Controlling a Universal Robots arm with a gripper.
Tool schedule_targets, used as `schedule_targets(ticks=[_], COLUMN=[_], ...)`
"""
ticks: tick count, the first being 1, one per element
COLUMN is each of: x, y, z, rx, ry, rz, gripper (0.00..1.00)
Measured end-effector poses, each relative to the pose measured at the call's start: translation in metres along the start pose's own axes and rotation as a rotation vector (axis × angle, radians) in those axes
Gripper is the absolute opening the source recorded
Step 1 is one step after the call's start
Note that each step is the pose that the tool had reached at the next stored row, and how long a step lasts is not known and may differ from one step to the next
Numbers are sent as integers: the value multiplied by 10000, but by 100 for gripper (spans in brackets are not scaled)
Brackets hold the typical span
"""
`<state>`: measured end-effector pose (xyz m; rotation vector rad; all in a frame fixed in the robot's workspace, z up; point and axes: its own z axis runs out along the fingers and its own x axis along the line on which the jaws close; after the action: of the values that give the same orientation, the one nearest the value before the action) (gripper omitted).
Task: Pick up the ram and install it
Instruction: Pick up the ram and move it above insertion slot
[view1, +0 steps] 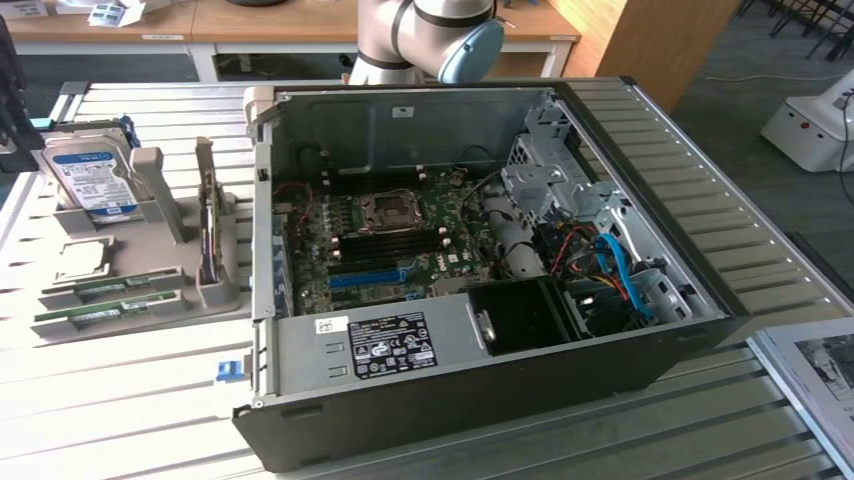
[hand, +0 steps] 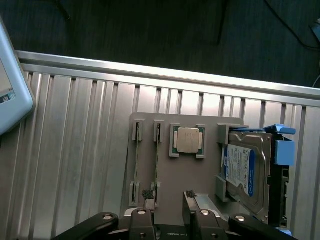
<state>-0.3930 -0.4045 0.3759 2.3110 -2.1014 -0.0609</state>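
Closest to our wrist camera, the gripper (hand: 168, 197) is spread wide, holding nothing. Just ahead, near one fingertip (hand: 148, 194), the ram (hand: 157, 167) stands on edge in a grey tray (hand: 180, 175). Farther along we see a processor chip (hand: 187, 140) and a hard drive (hand: 242, 167).

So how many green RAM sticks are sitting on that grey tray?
2. One thin green circuit-board stick lies in the grey plastic tray; a second green stick lies alongside it. More may be hidden.

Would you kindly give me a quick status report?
Pincer open, empty, above tray. Ram sticks seated in tray slots. Hard drive upright alongside, apart.
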Motion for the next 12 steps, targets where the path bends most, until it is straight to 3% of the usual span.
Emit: schedule_targets(ticks=[12], x=[3], y=[-6], z=[152], rx=[0], ry=[1], rz=[0], gripper=[36])
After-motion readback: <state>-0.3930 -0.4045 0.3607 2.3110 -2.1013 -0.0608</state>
